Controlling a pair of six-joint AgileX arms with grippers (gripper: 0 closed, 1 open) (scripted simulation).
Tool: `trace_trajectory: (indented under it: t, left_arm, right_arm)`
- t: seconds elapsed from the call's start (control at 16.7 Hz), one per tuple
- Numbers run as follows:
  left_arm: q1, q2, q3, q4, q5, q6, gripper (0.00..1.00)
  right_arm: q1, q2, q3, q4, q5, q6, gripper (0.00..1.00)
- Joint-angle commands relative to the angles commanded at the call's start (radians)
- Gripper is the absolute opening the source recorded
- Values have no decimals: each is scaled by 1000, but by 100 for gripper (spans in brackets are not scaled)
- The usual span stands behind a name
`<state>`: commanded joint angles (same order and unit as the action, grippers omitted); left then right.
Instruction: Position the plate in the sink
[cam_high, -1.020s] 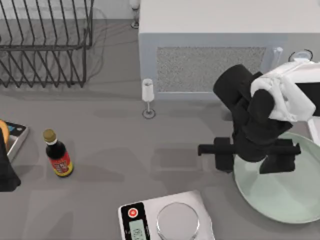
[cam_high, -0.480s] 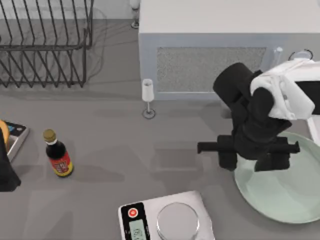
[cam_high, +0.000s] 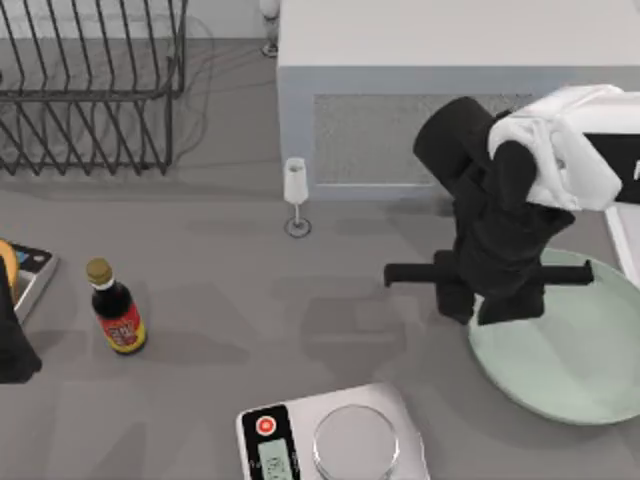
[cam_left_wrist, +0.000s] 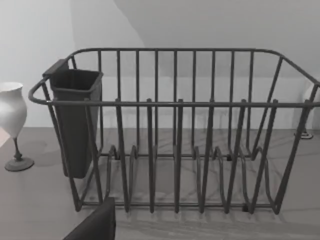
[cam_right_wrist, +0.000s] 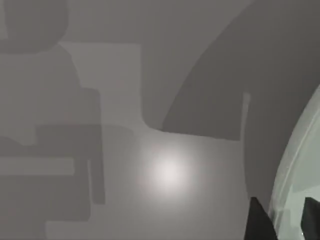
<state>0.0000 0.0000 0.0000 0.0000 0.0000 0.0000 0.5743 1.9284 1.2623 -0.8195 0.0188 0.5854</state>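
Note:
The pale mint-green plate (cam_high: 575, 365) is at the table's right front, casting a shadow on the grey top. My right gripper (cam_high: 485, 305) is shut on its left rim. In the right wrist view the gripper (cam_right_wrist: 285, 220) has the plate's rim (cam_right_wrist: 305, 165) between its two dark fingertips. A thin white strip at the right edge behind the plate is the sink (cam_high: 628, 250). My left arm (cam_high: 15, 340) stays parked at the far left edge.
A white microwave (cam_high: 420, 100) stands behind the right arm. A wire dish rack (cam_high: 90, 90) is at the back left. A small glass (cam_high: 296, 195), a sauce bottle (cam_high: 118, 310) and a kitchen scale (cam_high: 335, 440) stand on the table.
My right arm has shifted slightly left and toward the back, and the plate held in it has moved the same way.

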Motion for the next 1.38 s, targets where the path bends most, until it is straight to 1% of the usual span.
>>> trace_trajectory:
  t: [0.18, 0.54, 0.72, 0.9, 1.2, 1.38]
  left_arm:
    - [0, 0, 0, 0, 0, 0, 100]
    - [0, 0, 0, 0, 0, 0, 100]
    - [0, 0, 0, 0, 0, 0, 100]
    - [0, 0, 0, 0, 0, 0, 100]
    - [0, 0, 0, 0, 0, 0, 100]
    - [0, 0, 0, 0, 0, 0, 100]
  right_arm:
    - [14, 6, 189, -193, -3, 0, 0]
    - [-6, 1, 693, -703, 0, -4, 0]
    - [-20, -12, 845, -855, 1, -9, 0]
    - [-26, -23, 905, -914, 1, -13, 0]
    - [-23, -21, 905, -912, 1, -13, 0]
    - [-84, -4, 961, -917, -13, -53, 0]
